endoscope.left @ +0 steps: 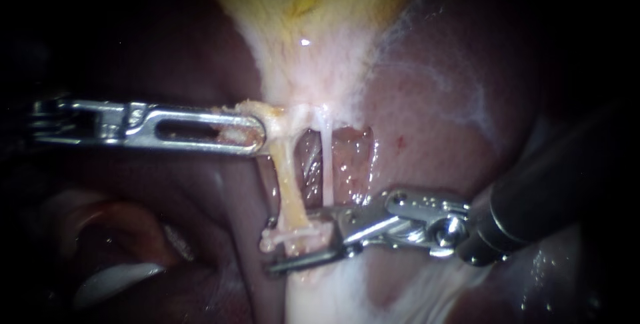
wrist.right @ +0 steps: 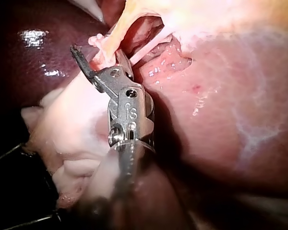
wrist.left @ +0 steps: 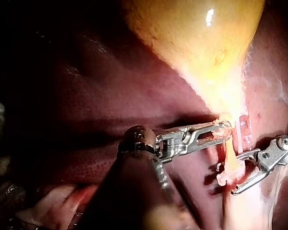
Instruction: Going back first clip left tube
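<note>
A: Endoscope first. Is the clip on?
B: Yes. A white clip [endoscope.left: 277, 237] crosses the left tube [endoscope.left: 288, 184] at its lower end. The right instrument [endoscope.left: 293, 243] has its claw spread around that clip, not clear of the tube yet. The left instrument [endoscope.left: 257, 134] pinches tissue [endoscope.left: 263, 114] at the tube's top.
A: Left wrist view?
B: Same: the spread claw sits astride the tube, clip between.
A: Right wrist view?
B: One tip either side of the tube. I judge the clipping done; backing clear of the tube is what's left.
</note>
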Action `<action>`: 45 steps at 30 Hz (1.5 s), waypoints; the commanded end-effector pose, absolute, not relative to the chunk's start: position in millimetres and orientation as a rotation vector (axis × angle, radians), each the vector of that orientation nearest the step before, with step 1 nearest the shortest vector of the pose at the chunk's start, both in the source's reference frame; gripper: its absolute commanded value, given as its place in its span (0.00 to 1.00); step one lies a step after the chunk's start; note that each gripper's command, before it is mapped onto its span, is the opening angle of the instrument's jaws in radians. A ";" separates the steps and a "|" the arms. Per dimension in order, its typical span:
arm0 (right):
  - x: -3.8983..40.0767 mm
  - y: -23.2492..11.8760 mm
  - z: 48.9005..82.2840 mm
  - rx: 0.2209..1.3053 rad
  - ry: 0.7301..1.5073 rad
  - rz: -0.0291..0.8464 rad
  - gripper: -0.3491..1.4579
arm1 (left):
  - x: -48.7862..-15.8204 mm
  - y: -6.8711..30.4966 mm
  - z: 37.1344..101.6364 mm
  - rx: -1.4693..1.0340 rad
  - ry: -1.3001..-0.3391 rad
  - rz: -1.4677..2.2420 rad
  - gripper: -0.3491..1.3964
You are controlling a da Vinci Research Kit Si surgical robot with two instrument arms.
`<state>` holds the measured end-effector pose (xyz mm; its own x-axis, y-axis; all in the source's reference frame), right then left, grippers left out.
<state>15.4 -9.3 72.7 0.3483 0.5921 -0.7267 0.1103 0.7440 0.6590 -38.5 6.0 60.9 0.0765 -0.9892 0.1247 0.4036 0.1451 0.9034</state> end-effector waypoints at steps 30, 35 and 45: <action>0.0 0.3 64.8 0.443 1.236 0.194 0.47 | -38.4 6.0 61.0 0.824 -0.926 -1.243 0.00; -0.2 0.3 64.7 0.444 1.236 0.193 0.47 | -38.7 6.1 61.3 0.822 -0.926 -1.245 0.00; -0.2 0.2 64.7 0.444 1.236 0.192 0.47 | -41.5 6.1 65.1 0.799 -0.933 -1.248 0.00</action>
